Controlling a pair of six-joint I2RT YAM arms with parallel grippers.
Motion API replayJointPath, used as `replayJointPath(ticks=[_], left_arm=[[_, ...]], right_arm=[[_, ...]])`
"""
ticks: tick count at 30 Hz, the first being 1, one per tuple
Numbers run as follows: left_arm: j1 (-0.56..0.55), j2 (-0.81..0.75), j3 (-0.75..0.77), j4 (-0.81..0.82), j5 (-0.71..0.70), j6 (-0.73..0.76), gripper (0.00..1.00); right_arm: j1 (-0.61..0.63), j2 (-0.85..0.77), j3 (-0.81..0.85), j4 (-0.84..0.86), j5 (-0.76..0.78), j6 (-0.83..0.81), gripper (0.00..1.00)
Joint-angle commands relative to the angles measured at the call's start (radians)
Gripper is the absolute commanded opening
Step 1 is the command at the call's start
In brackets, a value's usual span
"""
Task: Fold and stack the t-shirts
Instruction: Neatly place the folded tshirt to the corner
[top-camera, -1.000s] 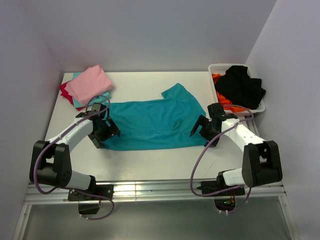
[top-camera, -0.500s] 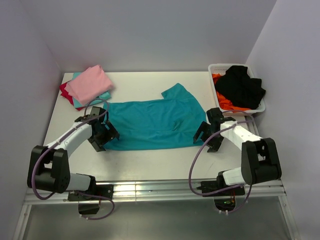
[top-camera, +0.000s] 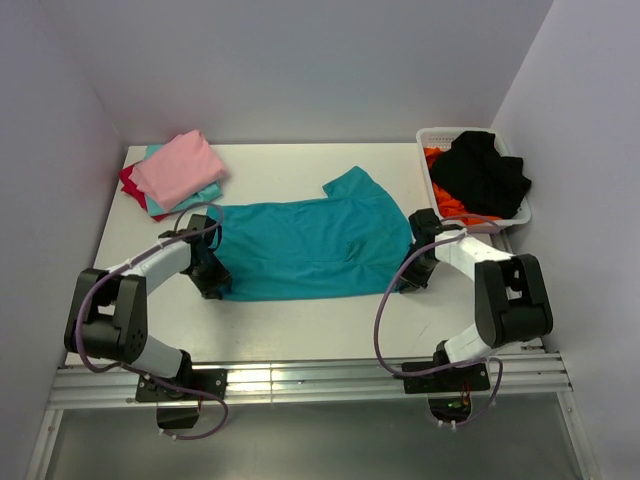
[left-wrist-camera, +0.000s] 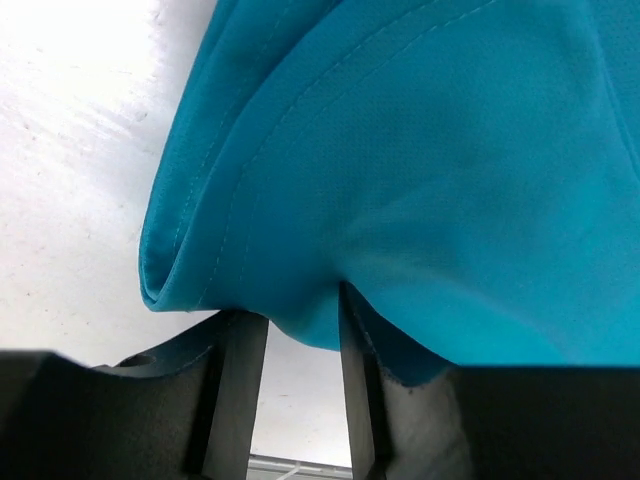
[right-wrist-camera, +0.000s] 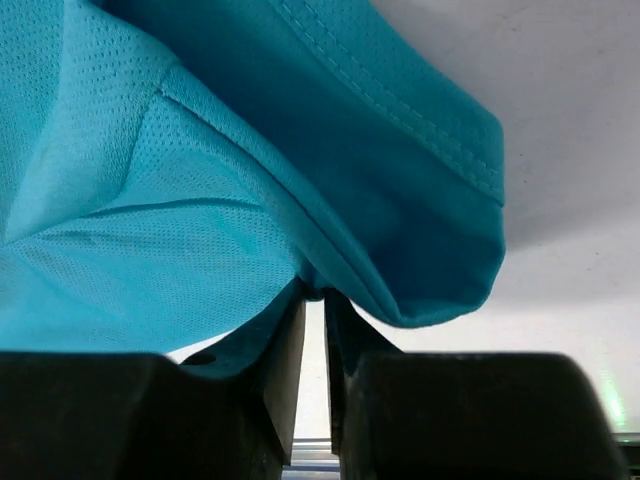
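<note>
The teal t-shirt lies spread flat mid-table, one sleeve pointing to the back. My left gripper is at its near left corner. In the left wrist view the hem fold dips between the tips of my left gripper, whose jaws stand partly apart with table showing through the gap. My right gripper is at the near right corner. There the jaws of my right gripper are almost together, pinching the teal cloth at their tips.
A folded stack with a pink t-shirt on top, red and lighter teal beneath, sits at the back left. At the back right, a white mesh basket holds black cloth and orange cloth.
Both grippers have moved in onto the teal shirt's near corners and their jaws have narrowed, the right one much more than the left. The shirt lies as before.
</note>
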Motion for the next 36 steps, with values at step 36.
replayJointPath(ticks=[36], left_arm=[[-0.153, -0.231, -0.043, -0.144, 0.058, -0.077, 0.02]], right_arm=[[0.021, -0.389, -0.084, -0.396, 0.119, 0.058, 0.00]])
